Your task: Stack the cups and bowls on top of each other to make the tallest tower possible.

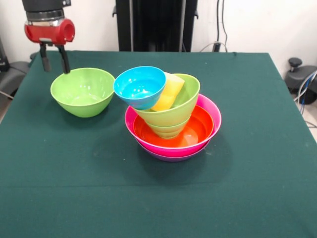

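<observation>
1. The red and black claw (54,63) hung at the upper left, its two dark fingers (64,63) spread apart and holding nothing.
2. One finger's tip stood at the far rim of a lone glossy lime green plastic bowl (82,92); whether it touched the rim could not be told.
3. That bowl sat upright on the dark green cloth-covered surface (247,163), just left of the tower (171,121).
4. The tower's base was a wide purple bowl (171,157), barely showing under a large hot pink bowl (208,141).
5. A wide orange bowl (200,130) nested in the pink one.
6. Nested lime green bowls (181,111) stood in it, leaning.
7. A yellow sponge (169,93) lay tilted in the upper green bowl.
8. A small sky blue bowl (139,87) leaned on that bowl's left rim beside the sponge.
</observation>
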You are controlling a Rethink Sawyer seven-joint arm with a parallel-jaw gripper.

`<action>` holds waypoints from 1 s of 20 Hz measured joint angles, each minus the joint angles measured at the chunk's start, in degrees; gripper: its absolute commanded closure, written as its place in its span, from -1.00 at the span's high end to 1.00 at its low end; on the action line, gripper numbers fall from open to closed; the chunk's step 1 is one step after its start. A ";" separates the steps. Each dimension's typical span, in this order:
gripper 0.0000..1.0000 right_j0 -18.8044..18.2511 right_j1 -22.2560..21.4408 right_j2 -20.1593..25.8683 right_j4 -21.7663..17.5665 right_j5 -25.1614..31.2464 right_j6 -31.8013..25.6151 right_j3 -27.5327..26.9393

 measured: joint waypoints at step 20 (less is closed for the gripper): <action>1.00 -1.20 10.62 -0.01 -7.61 0.01 0.00 -4.41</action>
